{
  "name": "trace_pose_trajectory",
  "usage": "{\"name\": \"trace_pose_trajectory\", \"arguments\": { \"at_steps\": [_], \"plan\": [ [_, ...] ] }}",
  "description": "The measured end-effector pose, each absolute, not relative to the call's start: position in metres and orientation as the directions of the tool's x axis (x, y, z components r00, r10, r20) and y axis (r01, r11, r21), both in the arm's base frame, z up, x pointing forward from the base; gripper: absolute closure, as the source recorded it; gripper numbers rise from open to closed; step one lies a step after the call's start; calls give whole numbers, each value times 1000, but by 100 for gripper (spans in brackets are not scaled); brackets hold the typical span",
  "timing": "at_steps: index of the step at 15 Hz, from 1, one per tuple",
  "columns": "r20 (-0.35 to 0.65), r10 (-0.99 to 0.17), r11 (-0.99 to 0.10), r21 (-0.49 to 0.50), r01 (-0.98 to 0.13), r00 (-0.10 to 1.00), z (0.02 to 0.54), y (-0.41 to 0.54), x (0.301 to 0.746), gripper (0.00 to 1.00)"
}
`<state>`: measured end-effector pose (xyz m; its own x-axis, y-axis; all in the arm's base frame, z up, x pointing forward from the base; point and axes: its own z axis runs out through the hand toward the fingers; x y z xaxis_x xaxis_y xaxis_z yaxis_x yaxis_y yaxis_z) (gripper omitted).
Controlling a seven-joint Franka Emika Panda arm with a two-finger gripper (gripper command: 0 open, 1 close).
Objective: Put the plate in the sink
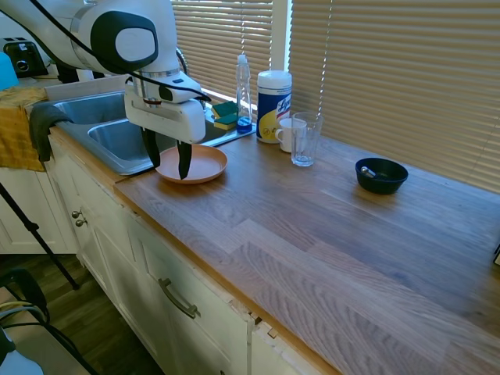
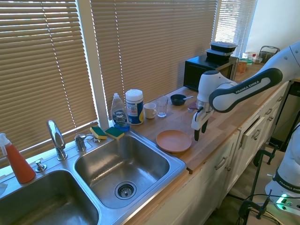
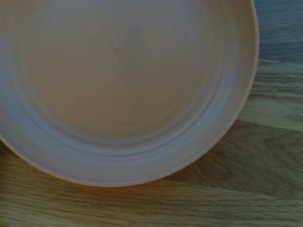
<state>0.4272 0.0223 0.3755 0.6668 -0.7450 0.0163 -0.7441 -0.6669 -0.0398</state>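
With its fingers spread and empty, the gripper (image 1: 167, 156) hangs just above the near rim of the plate (image 1: 197, 162) lying flat on the countertop (image 1: 328, 226) beside the sink (image 2: 123, 161); it should likely straddle that rim squarely before closing.
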Motion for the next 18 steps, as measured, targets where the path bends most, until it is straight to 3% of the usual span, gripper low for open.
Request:
{"name": "trace_pose_trajectory", "arguments": {
  "at_steps": [7,18],
  "plan": [
    [22,-751,-659,-76,-748,659,375,10,441,0],
    [-87,-719,-668,-183,-721,689,347,-25,543,0]
  ]
}}
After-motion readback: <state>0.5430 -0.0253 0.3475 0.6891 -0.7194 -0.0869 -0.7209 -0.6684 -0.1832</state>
